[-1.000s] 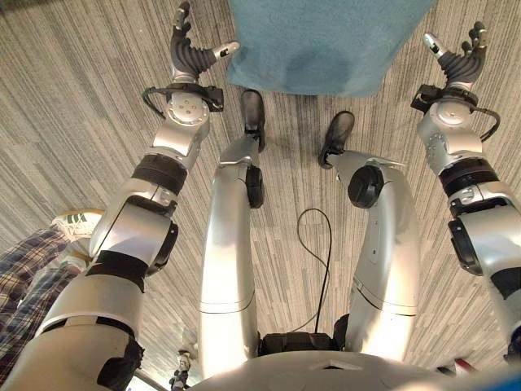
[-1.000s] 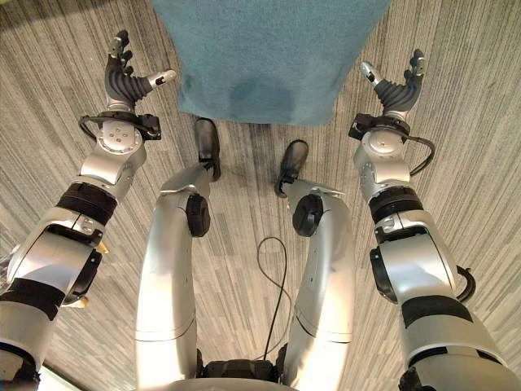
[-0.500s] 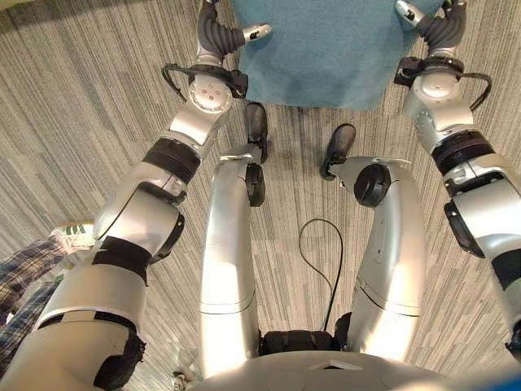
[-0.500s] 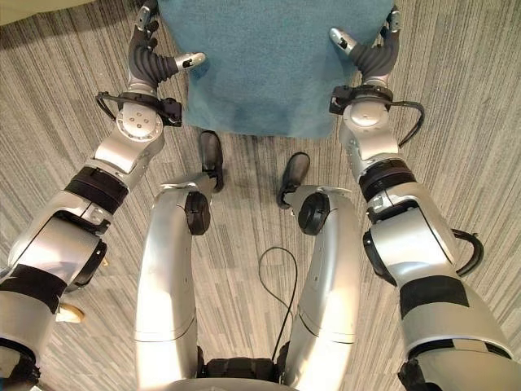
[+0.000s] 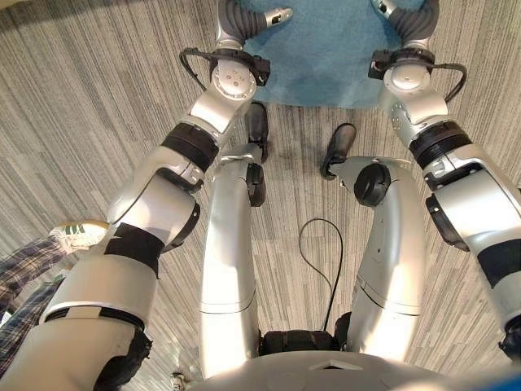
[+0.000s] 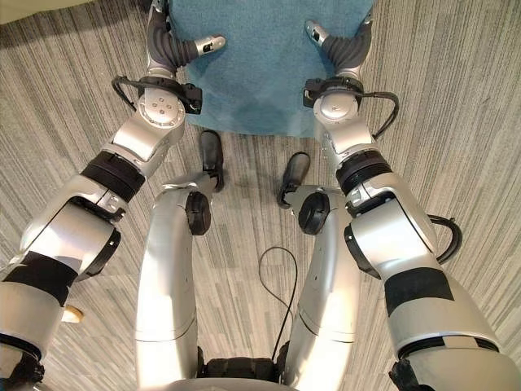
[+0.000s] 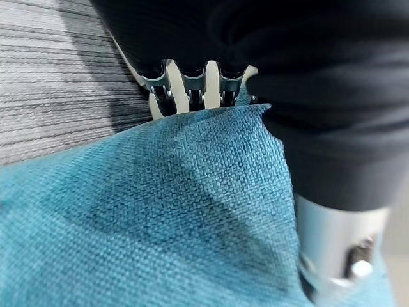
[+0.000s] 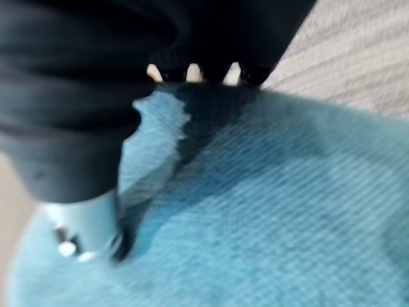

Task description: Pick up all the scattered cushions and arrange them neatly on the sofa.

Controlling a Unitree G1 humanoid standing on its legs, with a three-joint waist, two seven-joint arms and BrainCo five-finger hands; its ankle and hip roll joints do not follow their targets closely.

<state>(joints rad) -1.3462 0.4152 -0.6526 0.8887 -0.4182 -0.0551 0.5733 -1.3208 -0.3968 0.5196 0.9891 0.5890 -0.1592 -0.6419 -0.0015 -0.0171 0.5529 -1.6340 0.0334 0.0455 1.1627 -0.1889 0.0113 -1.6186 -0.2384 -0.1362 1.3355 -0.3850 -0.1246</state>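
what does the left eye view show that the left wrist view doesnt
Left eye view alone: the right hand at the teal cushion's other side, and a person's shoe and plaid leg on the floor. Left wrist view alone: the left hand's fingers reaching down behind the cushion's edge, close up. Both: the cushion, the striped carpet and the left hand.

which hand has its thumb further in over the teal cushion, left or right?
Left hand: its thumb reaches further onto the teal cushion. The right hand has its thumb nearer the edge.
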